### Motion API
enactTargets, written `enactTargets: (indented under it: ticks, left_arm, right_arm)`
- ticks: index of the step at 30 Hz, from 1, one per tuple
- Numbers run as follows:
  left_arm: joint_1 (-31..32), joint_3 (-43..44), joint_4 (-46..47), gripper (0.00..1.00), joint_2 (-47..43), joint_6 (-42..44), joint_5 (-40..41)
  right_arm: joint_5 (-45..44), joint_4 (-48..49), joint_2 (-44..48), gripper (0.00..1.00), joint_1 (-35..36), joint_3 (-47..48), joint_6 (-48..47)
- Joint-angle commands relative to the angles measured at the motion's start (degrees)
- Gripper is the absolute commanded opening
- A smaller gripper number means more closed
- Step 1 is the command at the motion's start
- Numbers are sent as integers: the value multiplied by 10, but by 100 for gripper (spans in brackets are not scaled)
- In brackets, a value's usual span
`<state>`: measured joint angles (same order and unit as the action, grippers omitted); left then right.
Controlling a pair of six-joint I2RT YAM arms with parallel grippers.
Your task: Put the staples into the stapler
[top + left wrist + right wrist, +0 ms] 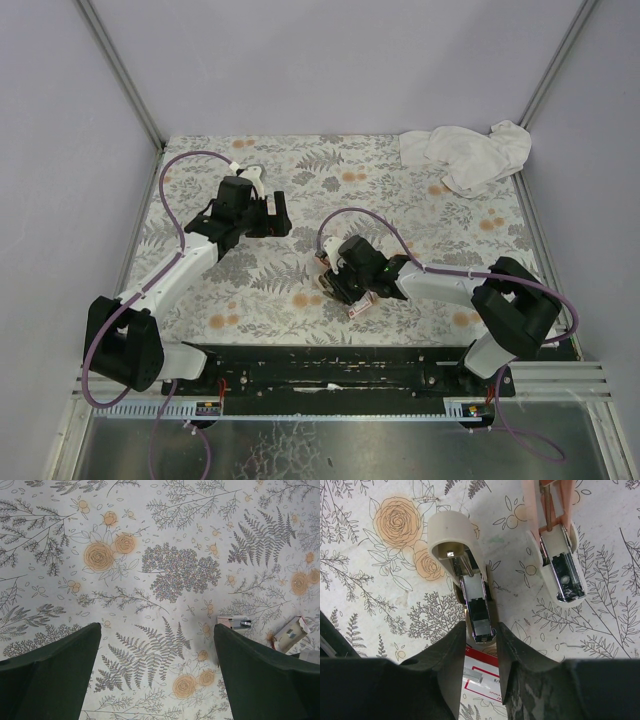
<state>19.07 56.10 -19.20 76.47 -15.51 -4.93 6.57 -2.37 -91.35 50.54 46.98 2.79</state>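
The stapler (470, 590) lies swung open on the floral tablecloth. Its cream-capped metal magazine points toward me and a second, pink stapler lies open beside it to the right. A short silver strip of staples (483, 626) sits in the near end of the magazine. My right gripper (481, 630) straddles that end, its fingers narrowly open with small gaps on both sides. The staples box (485, 682), with a red-bordered label, lies flat below the fingers. My left gripper (157, 630) hangs wide open and holds nothing, above the cloth left of the stapler (235, 622) and the box (290, 635).
A crumpled white cloth (470, 150) lies at the back right corner. Grey walls with metal posts enclose the table on three sides. In the top view my right gripper (345, 285) covers most of the stapler, and the box (360, 305) pokes out beside it.
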Motion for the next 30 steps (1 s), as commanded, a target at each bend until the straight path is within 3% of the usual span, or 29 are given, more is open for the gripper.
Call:
enactTargets:
  ticks: [1, 7, 15, 24, 30]
  left_arm:
    - [-6, -5, 38, 94, -11, -4, -1]
    - [-7, -8, 39, 94, -15, -4, 1]
    - [-6, -20, 50, 94, -43, -7, 18]
    - [-6, -29, 56, 94, -76, -9, 23]
    - [-6, -29, 52, 94, -83, -8, 23]
  right_arm:
    - [0, -8, 20, 39, 1, 20, 2]
    - [-6, -30, 66, 47, 0, 43, 26]
    - [-93, -113, 118, 47, -9, 64, 110]
    - [-133, -202, 169, 50, -130, -25, 237]
    - [-174, -226, 135, 46, -141, -37, 244]
